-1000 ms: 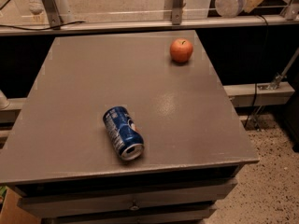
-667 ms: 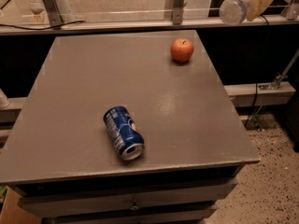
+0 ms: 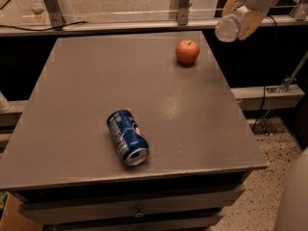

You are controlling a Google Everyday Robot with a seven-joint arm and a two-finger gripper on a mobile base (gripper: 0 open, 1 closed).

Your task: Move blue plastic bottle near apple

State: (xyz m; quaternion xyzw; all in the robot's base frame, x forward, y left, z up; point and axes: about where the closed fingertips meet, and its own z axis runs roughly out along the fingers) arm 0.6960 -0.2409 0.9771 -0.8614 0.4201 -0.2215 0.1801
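Observation:
The apple [image 3: 187,51] is small, round and red-orange and sits on the grey table [image 3: 96,81] near its far right corner. My gripper [image 3: 239,14] is in the air at the top right, beyond the table's right edge, shut on the blue plastic bottle [image 3: 228,27]. The bottle is translucent and whitish, held tilted with its lower end pointing down-left. It hangs above and to the right of the apple, apart from it.
A dark blue soda can [image 3: 127,137] lies on its side near the table's front centre. Metal rail posts [image 3: 182,4] run behind the table. A drawer front [image 3: 139,211] is below the table top. Speckled floor [image 3: 269,196] lies to the right.
My gripper with the bottle has moved down and a little left, closer to the table's far right corner and the apple. The apple and can have not moved.

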